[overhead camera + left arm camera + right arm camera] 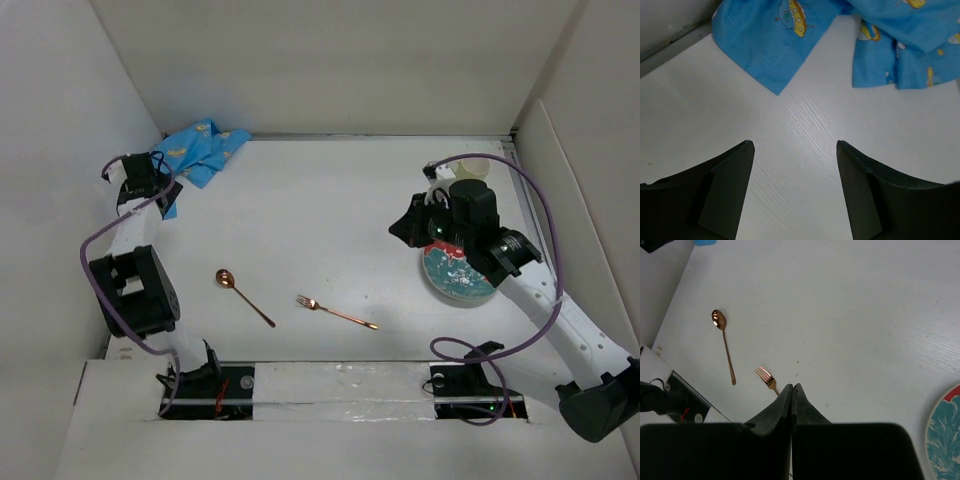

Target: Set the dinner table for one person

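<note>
Two robot arms, a white-and-black left arm (128, 240) and a matching white-and-black right arm (570, 325), are built from white tubular links joined by boxy black motor housings. A thin purple cable (84, 262) runs in loops along each arm. A small green light (437, 232) glows on the right arm's wrist housing. The black base blocks (205, 385) show short red wires (222, 388). Each arm ends in two matte black wedge-shaped fingers (725, 190).
</note>
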`<state>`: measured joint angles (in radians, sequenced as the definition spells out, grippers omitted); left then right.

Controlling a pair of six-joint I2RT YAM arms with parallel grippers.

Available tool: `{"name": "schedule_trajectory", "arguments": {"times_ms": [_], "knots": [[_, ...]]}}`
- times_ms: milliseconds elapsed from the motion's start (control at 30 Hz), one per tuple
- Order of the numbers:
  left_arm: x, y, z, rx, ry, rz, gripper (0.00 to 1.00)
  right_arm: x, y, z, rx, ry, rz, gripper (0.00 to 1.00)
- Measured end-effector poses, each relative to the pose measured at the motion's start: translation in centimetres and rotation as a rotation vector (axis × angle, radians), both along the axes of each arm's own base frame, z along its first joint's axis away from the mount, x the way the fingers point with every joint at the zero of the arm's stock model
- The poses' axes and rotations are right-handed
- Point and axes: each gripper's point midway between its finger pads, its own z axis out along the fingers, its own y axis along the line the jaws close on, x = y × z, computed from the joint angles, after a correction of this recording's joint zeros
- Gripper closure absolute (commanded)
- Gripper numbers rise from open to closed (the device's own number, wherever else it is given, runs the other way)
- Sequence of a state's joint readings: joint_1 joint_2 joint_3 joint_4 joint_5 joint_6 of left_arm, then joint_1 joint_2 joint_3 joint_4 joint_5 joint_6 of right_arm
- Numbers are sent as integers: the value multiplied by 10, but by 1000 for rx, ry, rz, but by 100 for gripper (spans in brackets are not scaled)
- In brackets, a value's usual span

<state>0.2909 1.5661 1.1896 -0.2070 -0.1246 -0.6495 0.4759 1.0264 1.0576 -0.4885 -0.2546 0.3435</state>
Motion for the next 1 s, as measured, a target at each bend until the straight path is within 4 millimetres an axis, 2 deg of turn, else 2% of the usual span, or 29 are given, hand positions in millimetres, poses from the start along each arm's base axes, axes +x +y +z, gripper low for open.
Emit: {"name": "schedule_trajectory", "arguments": {"times_ms": [67,100,200,300,533,733,800,833,867,933,1000], "knots": [[10,6,-25,-4,63,14,37,0,3,-4,-7,10,8,90],[16,9,-39,-8,98,20,37,0,4,-5,-11,11,12,81],[29,17,-73,-16,183,31,38,1,5,-5,-18,10,18,67],[41,25,-97,-10,249,43,38,2,7,-3,-19,4,23,62],[66,45,-115,94,357,44,41,4,10,-7,-34,11,19,62],[74,45,-125,182,446,5,45,6,10,-10,-45,16,6,62],[73,45,-124,204,459,-1,57,7,10,-9,-49,10,0,62],[73,46,-125,212,464,-4,65,7,10,-8,-48,7,-1,62],[71,46,-126,219,472,-7,78,8,10,-7,-49,4,-2,62],[68,48,-128,234,481,-5,86,9,10,-4,-51,-5,-9,62],[68,52,-127,255,478,-1,100,11,8,-2,-54,-13,-19,63]]}}
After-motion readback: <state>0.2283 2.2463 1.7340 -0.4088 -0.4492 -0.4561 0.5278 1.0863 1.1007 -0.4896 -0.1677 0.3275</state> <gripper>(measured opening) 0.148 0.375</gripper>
